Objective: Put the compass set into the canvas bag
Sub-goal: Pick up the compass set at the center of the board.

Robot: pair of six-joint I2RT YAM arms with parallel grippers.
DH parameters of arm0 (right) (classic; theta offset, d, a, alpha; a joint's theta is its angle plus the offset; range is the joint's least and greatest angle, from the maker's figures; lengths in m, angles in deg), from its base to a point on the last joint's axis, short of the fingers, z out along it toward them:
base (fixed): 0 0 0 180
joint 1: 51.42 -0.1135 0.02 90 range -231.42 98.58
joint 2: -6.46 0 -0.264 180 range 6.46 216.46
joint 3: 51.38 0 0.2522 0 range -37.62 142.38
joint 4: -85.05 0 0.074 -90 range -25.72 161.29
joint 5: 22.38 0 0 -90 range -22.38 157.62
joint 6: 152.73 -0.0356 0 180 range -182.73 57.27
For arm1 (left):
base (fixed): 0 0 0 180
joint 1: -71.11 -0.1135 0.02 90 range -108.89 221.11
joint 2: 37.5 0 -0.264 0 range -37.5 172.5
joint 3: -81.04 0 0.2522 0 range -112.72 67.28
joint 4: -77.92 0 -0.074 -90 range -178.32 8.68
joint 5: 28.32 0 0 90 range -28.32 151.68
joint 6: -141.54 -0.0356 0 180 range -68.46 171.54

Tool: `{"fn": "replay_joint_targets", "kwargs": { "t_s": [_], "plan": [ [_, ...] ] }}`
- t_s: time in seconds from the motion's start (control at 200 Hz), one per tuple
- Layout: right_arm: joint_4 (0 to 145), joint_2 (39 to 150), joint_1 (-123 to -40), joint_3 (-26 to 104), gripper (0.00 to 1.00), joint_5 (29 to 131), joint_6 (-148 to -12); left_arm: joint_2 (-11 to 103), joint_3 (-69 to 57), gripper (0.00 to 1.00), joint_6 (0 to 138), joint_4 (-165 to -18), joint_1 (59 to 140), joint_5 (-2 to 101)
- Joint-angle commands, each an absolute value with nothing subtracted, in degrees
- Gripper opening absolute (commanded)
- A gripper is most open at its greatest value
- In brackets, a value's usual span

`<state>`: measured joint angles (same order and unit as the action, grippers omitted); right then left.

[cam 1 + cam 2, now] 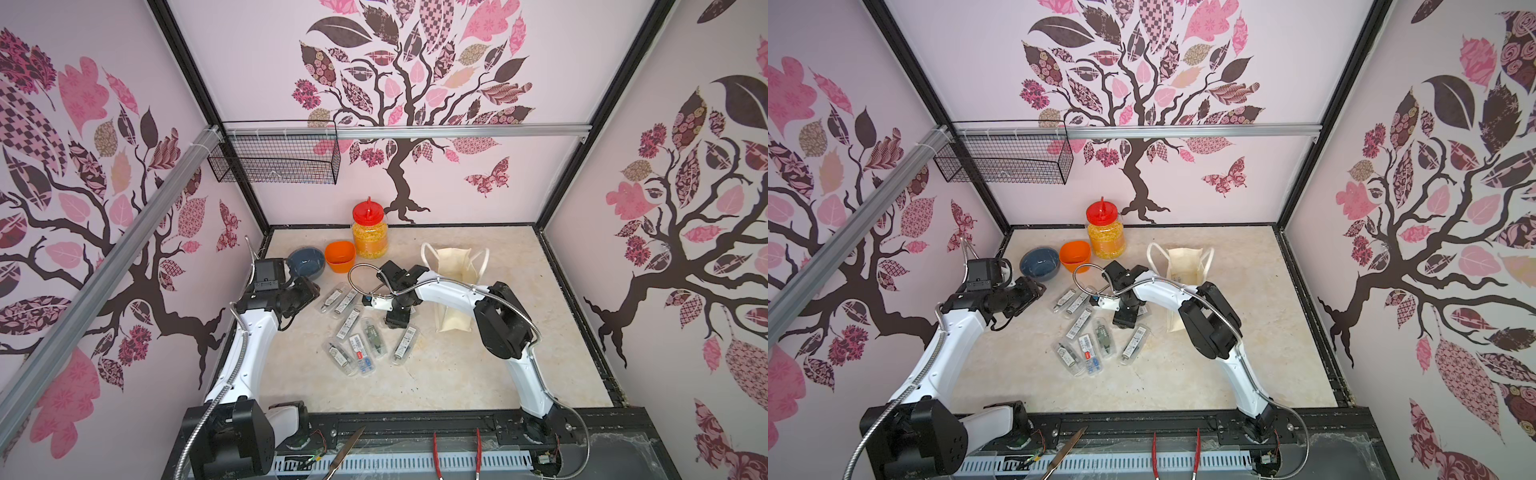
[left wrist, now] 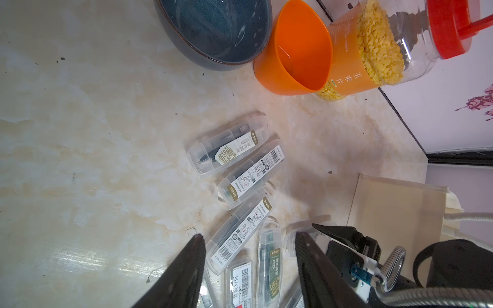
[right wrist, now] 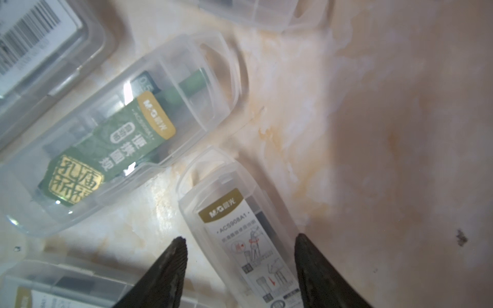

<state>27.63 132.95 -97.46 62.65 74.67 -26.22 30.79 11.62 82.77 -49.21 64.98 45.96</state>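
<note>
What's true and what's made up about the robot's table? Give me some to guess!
1. The cloth bag stands upright. True.
2. The jar has a blue lid. False: its lid is red.
3. The right gripper has its jaws on either side of a white-labelled box. True.
4. The orange cup sits inside the bag. False: it stands outside, next to the blue bowl.
5. The left gripper holds a box. False: it is open and empty.
</note>
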Motion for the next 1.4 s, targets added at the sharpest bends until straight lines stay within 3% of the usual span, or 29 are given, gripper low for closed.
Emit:
{"fn": "replay_joint_targets", "kwargs": {
  "t_s": [0.0,0.18,0.26,0.375,0.75,1.025,1.1,1.185,1.395],
  "plan": [
    [28.7,135.8,-97.4,63.8,0.64,74.8,-29.7,29.5,13.3,0.58,82.5,-50.1,64.7,45.7],
    [28.8,136.4,-97.5,64.1,0.60,73.2,-31.5,29.1,13.8,0.58,82.6,-50.3,64.8,45.7],
    [29.0,136.1,-97.5,63.6,0.72,71.9,-31.9,29.0,14.0,0.58,82.6,-50.3,64.7,45.6],
    [31.6,134.1,-97.5,60.7,0.74,71.4,-31.6,28.8,14.5,0.58,82.9,-50.7,64.8,45.5],
    [31.7,136.4,-96.5,64.1,0.53,67.7,-39.1,28.2,15.0,0.58,83.1,-50.9,64.8,45.2],
    [28.3,143.9,-96.0,76.4,0.49,67.1,-46.5,28.1,14.9,0.58,83.3,-50.9,64.7,44.9],
    [25.0,147.1,-96.0,82.0,0.51,67.0,-48.1,28.1,14.7,0.58,83.1,-50.8,64.7,44.9],
    [22.6,149.9,-95.9,85.6,0.60,67.0,-49.0,28.1,14.7,0.58,82.9,-50.6,64.7,45.0],
    [22.2,145.5,-95.5,81.3,0.70,66.6,-47.8,28.1,14.8,0.58,82.9,-50.8,64.8,44.9]
  ]
}}
